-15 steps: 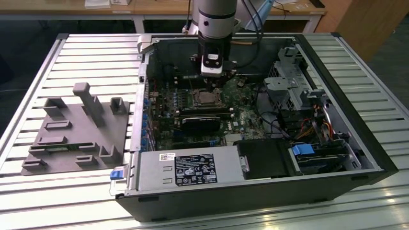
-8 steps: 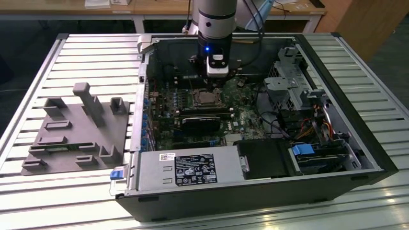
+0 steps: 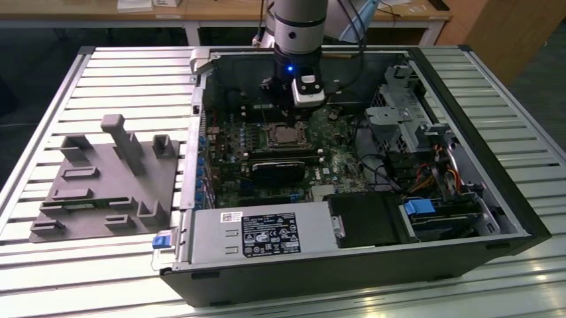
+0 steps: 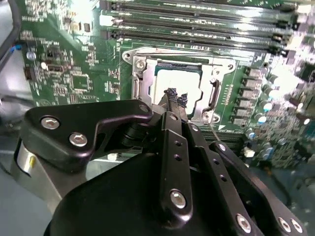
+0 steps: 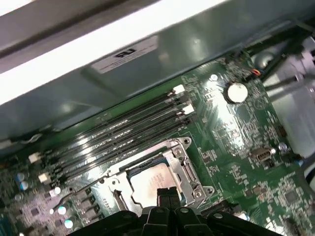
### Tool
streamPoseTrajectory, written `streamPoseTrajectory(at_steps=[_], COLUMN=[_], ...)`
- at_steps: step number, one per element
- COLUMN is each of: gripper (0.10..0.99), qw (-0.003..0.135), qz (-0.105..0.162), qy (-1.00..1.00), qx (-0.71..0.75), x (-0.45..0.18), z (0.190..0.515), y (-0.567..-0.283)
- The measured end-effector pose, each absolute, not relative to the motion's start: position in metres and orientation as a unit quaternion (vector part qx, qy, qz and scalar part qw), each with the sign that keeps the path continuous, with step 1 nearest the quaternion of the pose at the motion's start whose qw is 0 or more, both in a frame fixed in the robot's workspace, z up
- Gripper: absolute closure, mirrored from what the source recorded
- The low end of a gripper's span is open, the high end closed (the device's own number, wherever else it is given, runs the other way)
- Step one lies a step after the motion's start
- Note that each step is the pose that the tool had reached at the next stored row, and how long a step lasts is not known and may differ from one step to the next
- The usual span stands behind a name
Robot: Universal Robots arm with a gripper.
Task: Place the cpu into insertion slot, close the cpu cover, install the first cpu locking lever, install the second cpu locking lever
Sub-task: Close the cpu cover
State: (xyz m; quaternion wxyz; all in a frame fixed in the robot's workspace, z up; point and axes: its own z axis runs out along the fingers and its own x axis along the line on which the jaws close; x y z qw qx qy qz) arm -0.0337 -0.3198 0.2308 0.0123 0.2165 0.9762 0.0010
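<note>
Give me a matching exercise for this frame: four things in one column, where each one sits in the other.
1 cpu
2 gripper
3 grey fixture block
4 memory slots

A on the table, outside the computer case
B parallel rows beside the cpu cover
C seated inside the cover's window
D over the cpu, fingers together

Pairs: 1-C, 2-D, 3-A, 4-B

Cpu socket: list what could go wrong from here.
1. The end effector hangs close above the cpu; a descent might scratch its metal top.
2. The cpu cover frames the chip tightly; a sideways move could snag it.
3. Memory slots lie beside; a swing may clip them.
</note>
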Motion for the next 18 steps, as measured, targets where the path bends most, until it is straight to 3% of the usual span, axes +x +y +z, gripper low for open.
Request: streamPoseTrajectory(at_steps=[18], gripper=[0.984], qw=[0.013], qz=[0.003], qy=[0.996], qx=[0.092], x=[-0.0423], z=[0.2281], y=[-0.3198])
